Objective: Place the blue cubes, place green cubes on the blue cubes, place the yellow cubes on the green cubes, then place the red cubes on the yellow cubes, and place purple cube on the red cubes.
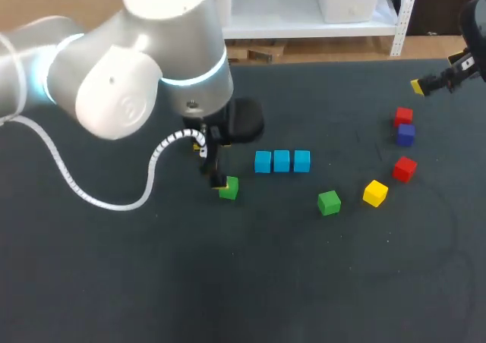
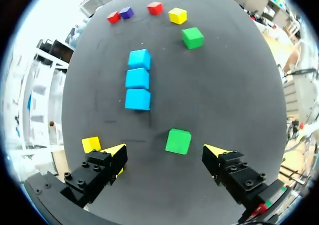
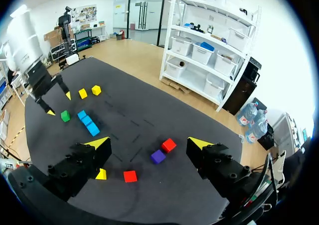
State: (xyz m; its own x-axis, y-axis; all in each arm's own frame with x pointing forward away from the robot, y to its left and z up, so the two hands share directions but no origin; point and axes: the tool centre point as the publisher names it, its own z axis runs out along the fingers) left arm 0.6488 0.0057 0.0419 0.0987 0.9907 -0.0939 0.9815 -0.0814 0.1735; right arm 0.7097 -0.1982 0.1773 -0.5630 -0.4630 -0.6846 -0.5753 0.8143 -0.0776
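When closing the left gripper (image 2: 163, 151), now spread wide over the green cube (image 2: 178, 141) near the blue cubes (image 2: 137, 78), mind the aim: off to one side, could knock it away, or pinch just a corner and drop it.

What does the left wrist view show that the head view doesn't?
Only the left wrist view: a yellow cube beside the left pincer, and both its fingers, open either side of the near green cube. Only the head view: the right pincer, at the far right. Both: that green cube, the row of three blue cubes, the other green cube, a second yellow cube, a red cube, another red cube, the purple cube.
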